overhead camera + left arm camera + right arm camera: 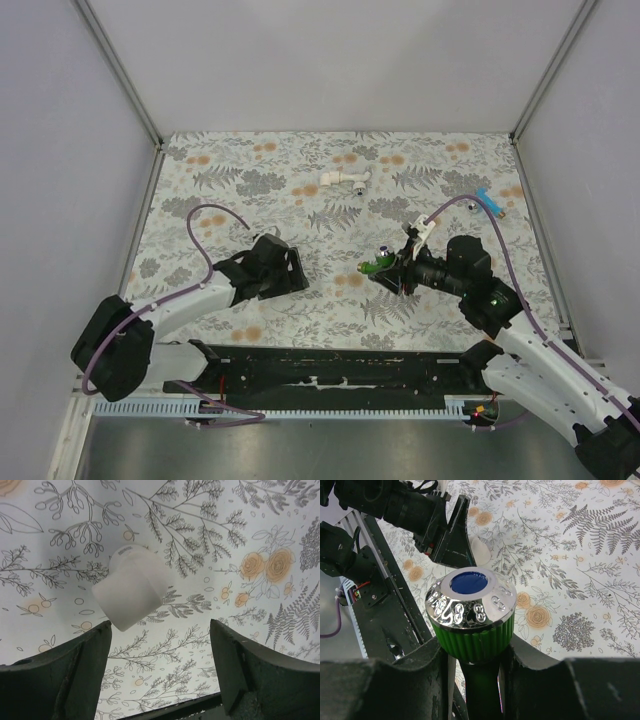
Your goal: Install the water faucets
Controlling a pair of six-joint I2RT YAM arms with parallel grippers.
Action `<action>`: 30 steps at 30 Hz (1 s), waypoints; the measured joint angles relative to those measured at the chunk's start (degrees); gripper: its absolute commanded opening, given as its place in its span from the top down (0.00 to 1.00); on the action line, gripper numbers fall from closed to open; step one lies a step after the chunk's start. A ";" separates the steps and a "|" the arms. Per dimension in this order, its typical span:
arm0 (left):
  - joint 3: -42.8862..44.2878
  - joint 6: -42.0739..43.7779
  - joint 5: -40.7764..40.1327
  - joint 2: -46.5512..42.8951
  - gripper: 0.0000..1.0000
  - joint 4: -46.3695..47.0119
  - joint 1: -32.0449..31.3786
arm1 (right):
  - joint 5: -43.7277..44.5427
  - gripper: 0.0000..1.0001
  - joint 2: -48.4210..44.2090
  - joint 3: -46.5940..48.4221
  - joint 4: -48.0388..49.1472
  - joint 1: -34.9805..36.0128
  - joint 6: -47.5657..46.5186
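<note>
Right, right gripper (476,682) was clamped on the green faucet (472,630), centre-right of the top view. Left gripper (160,645) stood wide open and empty, white elbow (132,587) loose just beyond its fingers. Risk: unheld, that elbow could spin or skid once threading started.

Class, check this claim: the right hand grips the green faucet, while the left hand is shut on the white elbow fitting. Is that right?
Not quite. The left hand is open, not shut. In the left wrist view its fingers stand wide apart and the white elbow fitting lies ungripped ahead of them. The right hand does grip the green faucet, as stated.
</note>
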 measured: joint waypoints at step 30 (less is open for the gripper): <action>29.99 49.86 0.02 23.28 0.33 -26.36 -0.28 | 0.24 1.00 -3.21 0.00 -3.17 0.00 -0.37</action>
